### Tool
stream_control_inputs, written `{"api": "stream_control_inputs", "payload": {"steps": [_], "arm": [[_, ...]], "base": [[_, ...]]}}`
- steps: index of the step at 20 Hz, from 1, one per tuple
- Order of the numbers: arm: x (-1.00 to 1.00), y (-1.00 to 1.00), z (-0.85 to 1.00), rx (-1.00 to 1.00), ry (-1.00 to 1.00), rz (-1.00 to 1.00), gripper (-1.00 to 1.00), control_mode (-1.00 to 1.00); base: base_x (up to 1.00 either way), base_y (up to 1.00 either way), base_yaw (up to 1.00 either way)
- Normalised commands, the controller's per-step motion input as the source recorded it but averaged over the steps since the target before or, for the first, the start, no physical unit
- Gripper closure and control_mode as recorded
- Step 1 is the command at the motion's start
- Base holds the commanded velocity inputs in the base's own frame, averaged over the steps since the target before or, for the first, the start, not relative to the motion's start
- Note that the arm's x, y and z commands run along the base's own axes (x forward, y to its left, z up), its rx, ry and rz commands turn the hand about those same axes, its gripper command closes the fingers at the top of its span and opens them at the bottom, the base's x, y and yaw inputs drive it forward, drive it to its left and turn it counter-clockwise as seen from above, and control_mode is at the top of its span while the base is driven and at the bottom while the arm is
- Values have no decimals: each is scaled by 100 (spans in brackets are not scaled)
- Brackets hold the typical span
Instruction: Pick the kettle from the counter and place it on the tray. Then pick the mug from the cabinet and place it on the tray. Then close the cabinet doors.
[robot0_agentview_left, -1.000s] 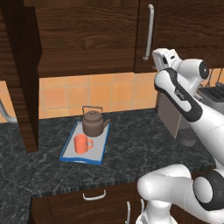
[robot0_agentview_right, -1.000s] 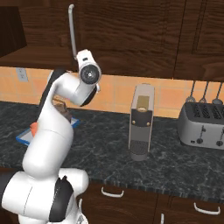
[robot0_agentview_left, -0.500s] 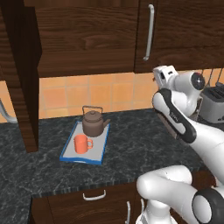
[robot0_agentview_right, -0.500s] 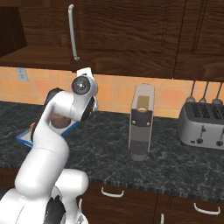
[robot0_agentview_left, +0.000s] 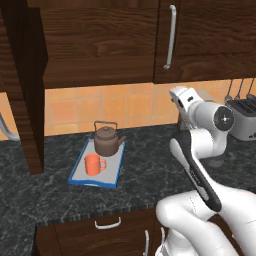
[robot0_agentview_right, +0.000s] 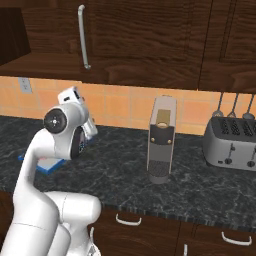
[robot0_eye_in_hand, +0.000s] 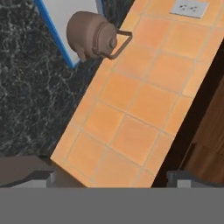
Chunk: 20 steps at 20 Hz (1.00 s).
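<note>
The brown kettle (robot0_agentview_left: 106, 141) and the orange-red mug (robot0_agentview_left: 92, 164) both stand on the blue-rimmed tray (robot0_agentview_left: 80, 176) on the dark marbled counter (robot0_agentview_left: 145, 175). My gripper (robot0_eye_in_hand: 111, 180) is open with nothing between its fingers, which stand far apart. It faces the orange tile wall, with the kettle (robot0_eye_in_hand: 91, 36) and a tray corner (robot0_eye_in_hand: 61, 39) off to one side. The hand (robot0_agentview_left: 183, 98) hangs right of the tray, below the bar handle (robot0_agentview_left: 170, 37) of the right cabinet door (robot0_agentview_left: 210, 40), which lies flush. The left cabinet door (robot0_agentview_left: 25, 85) stands swung out.
A boxy coffee machine (robot0_agentview_right: 161, 140) and a silver toaster (robot0_agentview_right: 232, 142) stand on the counter to the right of the arm. Utensils hang on the wall above the toaster. A wall outlet (robot0_eye_in_hand: 189, 7) sits on the tiles. Drawers with silver handles (robot0_agentview_right: 129, 220) run below.
The gripper opened wide. The hand dropped from the right door's bar handle to below the cabinet and turned toward the tile wall. Kettle, mug and tray stayed put.
</note>
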Motion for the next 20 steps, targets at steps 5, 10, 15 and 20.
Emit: {"api": "stream_control_inputs", "payload": {"steps": [5,10,15,20], "arm": [[-27,41,-8,-23,0,-2,-100,-100],[-78,30,19,-26,-20,0,-100,-100],[-79,61,3,-33,-28,0,-100,-100],[-24,49,-58,-35,-43,-5,-100,-100]], "base": [[0,0,0],[0,0,0],[0,0,0],[0,0,0]]}}
